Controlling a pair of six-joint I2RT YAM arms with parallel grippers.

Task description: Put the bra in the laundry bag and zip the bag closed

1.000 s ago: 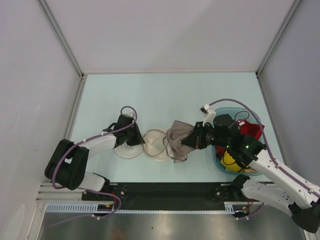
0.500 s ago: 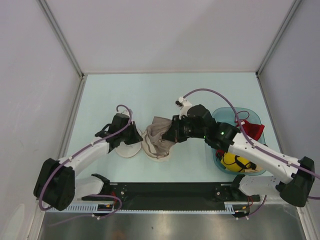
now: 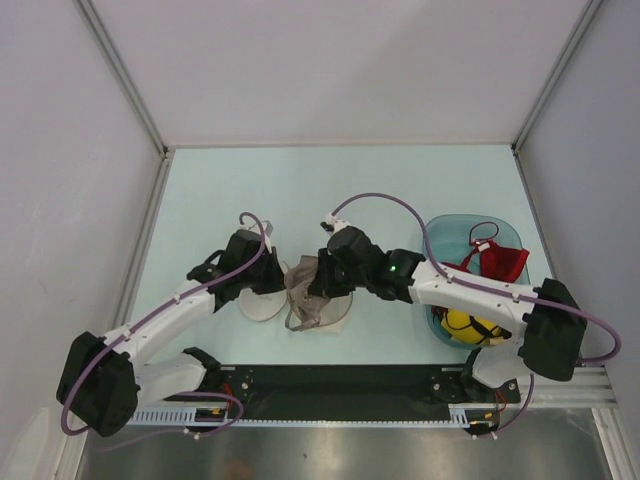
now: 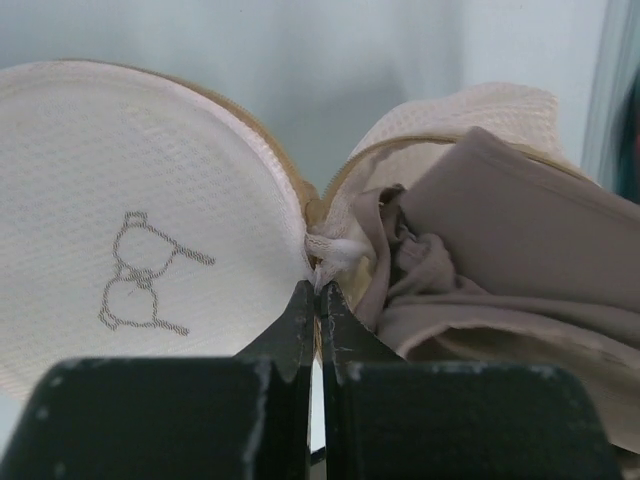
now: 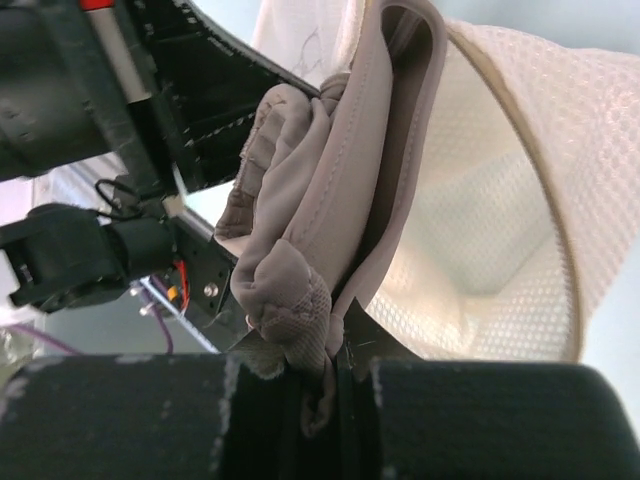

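The laundry bag (image 3: 258, 303) lies open as two cream mesh discs, the left one bearing a small dark logo (image 4: 140, 270). My left gripper (image 4: 320, 288) is shut on the bag's rim where the two halves meet, seen from above at left gripper (image 3: 281, 289). The taupe bra (image 3: 303, 283) is bunched over the bag's right half (image 5: 490, 190). My right gripper (image 5: 330, 360) is shut on a fold of the bra (image 5: 320, 190), and from above the right gripper (image 3: 316, 287) sits right beside the left one. The bra (image 4: 500, 230) covers only part of the right half.
A translucent teal basket (image 3: 452, 222) stands to the right, holding a red bra (image 3: 497, 262) and a yellow-and-black garment (image 3: 466, 325). The right arm stretches across in front of it. Grey walls close in the table on three sides.
The right arm has carried the bra leftward from beside the bag onto its open right half. The left gripper has shut on the bag's rim.
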